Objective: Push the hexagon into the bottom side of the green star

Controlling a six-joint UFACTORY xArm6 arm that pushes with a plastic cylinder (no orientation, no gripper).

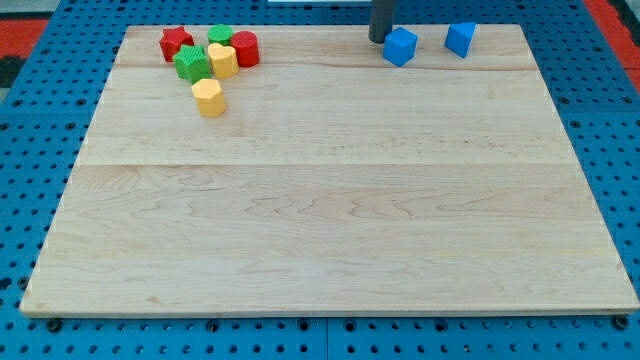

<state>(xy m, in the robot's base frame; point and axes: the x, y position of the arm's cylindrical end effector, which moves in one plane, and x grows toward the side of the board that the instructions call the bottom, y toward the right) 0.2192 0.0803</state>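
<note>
Approaching is the step in hand: my tip [379, 39], a bare rod with no fingers to part, sits beside a blue block [400, 46], well apart from the hexagon [209, 97] below the green star [191, 63]. Next I must get under the hexagon.

Straight dark grey rod, my tip [379, 39]

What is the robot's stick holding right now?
Nothing is held. My tip has no grasp; it rests on the wooden board, just left of the nearer blue block.
</note>
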